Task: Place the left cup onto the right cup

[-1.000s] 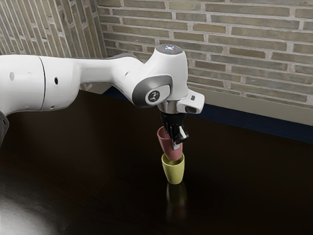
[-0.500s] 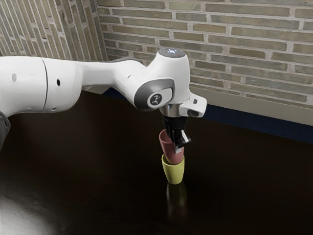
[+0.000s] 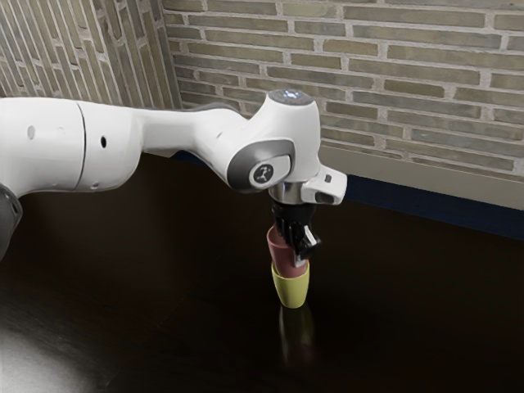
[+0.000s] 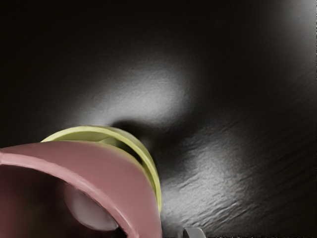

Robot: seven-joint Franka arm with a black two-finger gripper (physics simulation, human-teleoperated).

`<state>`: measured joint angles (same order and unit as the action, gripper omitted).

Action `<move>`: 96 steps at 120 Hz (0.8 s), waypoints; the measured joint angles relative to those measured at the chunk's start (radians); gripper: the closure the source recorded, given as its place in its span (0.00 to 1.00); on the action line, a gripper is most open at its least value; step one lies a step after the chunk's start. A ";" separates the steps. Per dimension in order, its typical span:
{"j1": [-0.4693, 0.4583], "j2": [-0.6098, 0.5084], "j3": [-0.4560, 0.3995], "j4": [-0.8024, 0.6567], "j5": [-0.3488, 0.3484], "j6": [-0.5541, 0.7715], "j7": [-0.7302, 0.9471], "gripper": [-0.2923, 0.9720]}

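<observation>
A pink cup (image 3: 283, 251) sits nested in the mouth of a yellow cup (image 3: 291, 287), which stands upright on the dark table (image 3: 409, 311). My gripper (image 3: 298, 242) comes straight down from above and is shut on the pink cup's rim on the side toward the exterior view's right. In the wrist view the pink cup (image 4: 99, 183) looms large just under my hand, with the yellow cup's rim (image 4: 131, 144) showing as a ring around it.
The dark glossy table stretches out on all sides of the cups. A brick wall (image 3: 393, 74) runs behind it, with a dark blue strip (image 3: 426, 205) along the table's far edge.
My hand has come down and shifted slightly to the exterior view's right with the pink cup, which now sits deeper and more upright in the yellow cup.
</observation>
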<state>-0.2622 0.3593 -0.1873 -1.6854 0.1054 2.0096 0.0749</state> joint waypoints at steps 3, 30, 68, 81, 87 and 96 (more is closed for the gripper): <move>0.000 0.000 0.000 0.000 -0.002 0.000 0.000 0.56; 0.000 -0.005 0.002 -0.001 -0.012 -0.002 0.004 0.35; 0.001 -0.089 0.002 -0.022 -0.014 -0.015 0.013 0.26; 0.001 -0.133 0.002 -0.030 -0.018 -0.029 0.016 0.25; 0.003 -0.148 0.002 -0.031 -0.024 -0.042 0.017 0.24; 0.008 -0.168 0.002 -0.031 -0.031 -0.062 0.019 0.24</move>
<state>-0.2539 0.1912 -0.1856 -1.7168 0.0748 1.9475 0.0936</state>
